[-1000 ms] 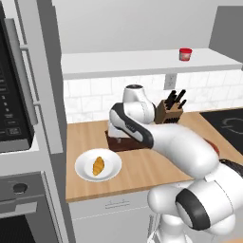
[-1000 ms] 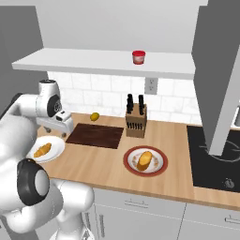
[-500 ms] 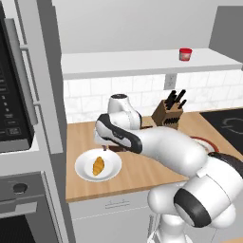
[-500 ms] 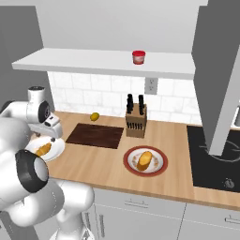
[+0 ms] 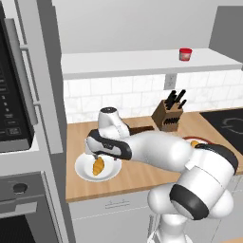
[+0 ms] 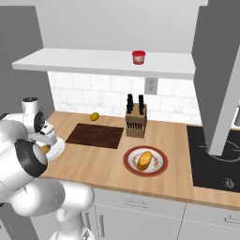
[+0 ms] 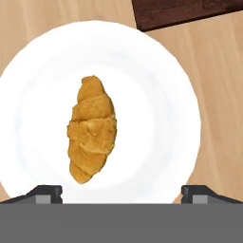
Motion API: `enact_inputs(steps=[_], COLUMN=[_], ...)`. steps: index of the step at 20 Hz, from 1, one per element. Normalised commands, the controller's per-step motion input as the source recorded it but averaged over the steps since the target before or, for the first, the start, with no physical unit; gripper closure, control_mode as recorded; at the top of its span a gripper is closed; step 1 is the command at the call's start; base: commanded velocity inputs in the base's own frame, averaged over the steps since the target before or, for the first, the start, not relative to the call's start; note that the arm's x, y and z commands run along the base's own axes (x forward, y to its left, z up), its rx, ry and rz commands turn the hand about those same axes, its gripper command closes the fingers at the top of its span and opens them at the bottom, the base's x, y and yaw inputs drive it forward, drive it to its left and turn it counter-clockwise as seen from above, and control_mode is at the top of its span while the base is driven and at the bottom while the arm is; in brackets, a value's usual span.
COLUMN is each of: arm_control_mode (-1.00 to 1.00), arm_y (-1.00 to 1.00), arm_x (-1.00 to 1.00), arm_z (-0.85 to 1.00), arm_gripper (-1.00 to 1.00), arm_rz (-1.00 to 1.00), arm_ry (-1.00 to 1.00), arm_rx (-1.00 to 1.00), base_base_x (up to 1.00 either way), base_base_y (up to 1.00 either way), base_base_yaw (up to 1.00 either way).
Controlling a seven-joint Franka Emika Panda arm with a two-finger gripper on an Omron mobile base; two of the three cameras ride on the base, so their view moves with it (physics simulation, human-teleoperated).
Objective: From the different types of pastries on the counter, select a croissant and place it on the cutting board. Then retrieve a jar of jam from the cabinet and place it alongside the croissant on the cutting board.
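The golden-orange croissant (image 7: 92, 129) lies on a white plate (image 7: 156, 90) at the left end of the counter (image 6: 93, 164). My gripper (image 7: 123, 194) hovers just above it, open, with a fingertip (image 7: 47, 193) on each side and nothing between them. From the base views the hand (image 5: 102, 147) hangs over the croissant (image 5: 98, 166) and its plate (image 6: 57, 149). The dark-brown cutting board (image 6: 96, 135) lies bare to the right of the plate; its corner (image 7: 190, 12) reaches into the hand view. The red jar of jam (image 6: 138, 56) stands on the cabinet ledge (image 6: 84, 61), and the jar (image 5: 185, 54) is far from my hand.
A reddish-brown plate (image 6: 129, 164) with a yellow-and-white pastry (image 6: 144, 161) sits mid-counter. A tan knife block (image 6: 136, 119) stands to the right of the board, a yellow ball (image 6: 94, 116) by the wall. A black cooktop (image 6: 211, 154) lies right; the oven column (image 5: 23, 118) stands left.
My arm has swung left from over the cutting board to above the white plate and come down close over the croissant. The gripper has stayed open.
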Motion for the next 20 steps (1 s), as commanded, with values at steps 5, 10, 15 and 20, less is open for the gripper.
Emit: enact_inputs(steps=[5, 10, 15, 20], arm_control_mode=[-1.0, -1.0, -1.0, -1.0], arm_y=[0.07, 0.24, 0.0, 0.04], arm_x=[0.25, 0.0, 0.11, 0.02], arm_z=[-0.17, -0.29, -0.14, -0.16], arm_gripper=[-1.0, -1.0, -1.0, -1.0], arm_rz=[0.0, 0.0, 0.0, 0.0], arm_ry=[0.0, 0.0, 0.0, 0.0], arm_rx=[0.0, 0.0, 0.0, 0.0], base_base_x=[0.0, 0.0, 0.0, 0.0], base_base_y=[0.0, 0.0, 0.0, 0.0], base_base_yaw=[0.0, 0.0, 0.0, 0.0])
